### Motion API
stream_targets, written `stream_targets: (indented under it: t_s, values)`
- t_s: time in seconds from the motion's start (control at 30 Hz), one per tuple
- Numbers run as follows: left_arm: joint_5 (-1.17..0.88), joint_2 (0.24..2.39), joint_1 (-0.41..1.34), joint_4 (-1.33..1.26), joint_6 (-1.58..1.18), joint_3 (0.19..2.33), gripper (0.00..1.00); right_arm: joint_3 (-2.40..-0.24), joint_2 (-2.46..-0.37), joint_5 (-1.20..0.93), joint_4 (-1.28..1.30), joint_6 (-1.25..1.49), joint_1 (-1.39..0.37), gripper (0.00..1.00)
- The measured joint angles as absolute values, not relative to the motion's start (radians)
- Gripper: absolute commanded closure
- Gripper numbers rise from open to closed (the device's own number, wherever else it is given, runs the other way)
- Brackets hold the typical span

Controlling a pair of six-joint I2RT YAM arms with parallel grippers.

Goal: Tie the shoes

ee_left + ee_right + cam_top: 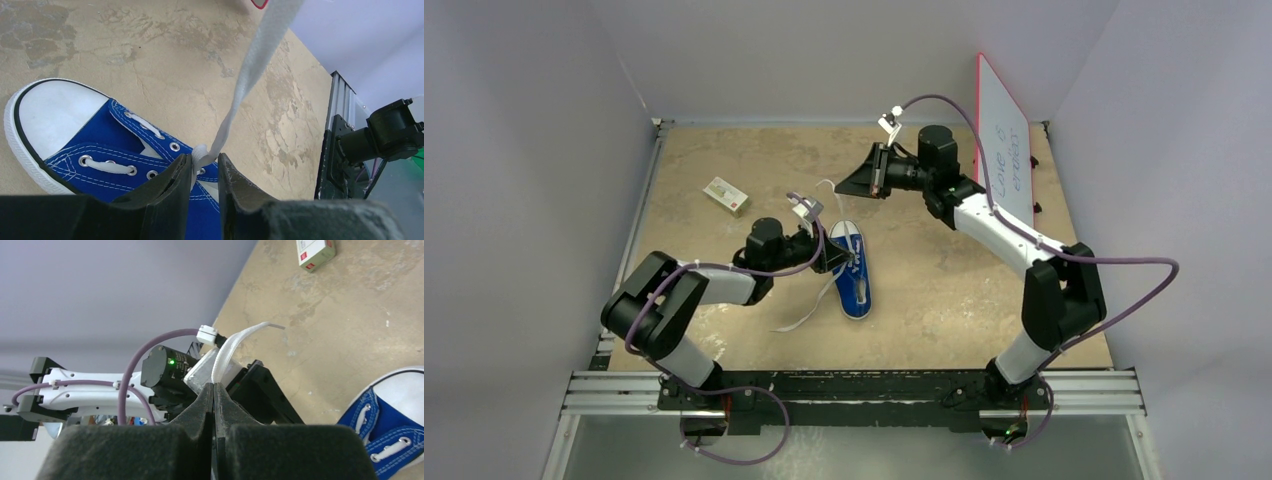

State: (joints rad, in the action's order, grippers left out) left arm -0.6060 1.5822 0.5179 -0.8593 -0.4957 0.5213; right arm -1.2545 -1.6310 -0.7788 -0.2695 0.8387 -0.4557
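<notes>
The blue sneaker (857, 285) lies mid-table, and its white toe cap (55, 112) shows in the left wrist view. My left gripper (832, 255) sits low over its eyelets. Its jaws (205, 157) stand a narrow gap apart, with a bunched fold of white lace pinched between them. That lace (250, 65) runs taut up and away toward my right gripper (839, 188), which hovers behind the shoe. The right gripper (215, 385) is shut on the lace end (225, 350). The shoe's toe also shows in the right wrist view (390, 440). The lace's other end lies loose on the table to the shoe's left.
A small white-and-red box (726, 195) lies at the back left and also shows in the right wrist view (314, 251). A red-edged whiteboard (1006, 145) with writing stands at the back right. Metal rails (854, 392) run along the near edge.
</notes>
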Motion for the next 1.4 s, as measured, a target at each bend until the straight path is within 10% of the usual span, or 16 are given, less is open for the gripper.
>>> stream_targets:
  t_s: [0.7,0.8,1.0,1.4]
  values:
    - [-0.597,1.569,0.519,-0.829,-0.488,0.513,1.0,-1.262,-1.656,-0.736,-0.224,0.861,-0.463,1.0]
    - [-0.586,1.552,0.519,-0.803,-0.487,0.512,1.0,-1.333,-1.707,-0.69,-0.106,0.762,-0.458,0.68]
    - [-0.538,1.551,0.519,-0.738,-0.529,0.522,1.0,-1.512,-1.876,-0.574,0.204,0.489,-0.452,0.35]
    - [-0.54,1.573,0.505,-0.659,-0.67,0.59,1.0,-0.962,-1.423,-0.683,0.085,-0.019,-0.445,0.43]
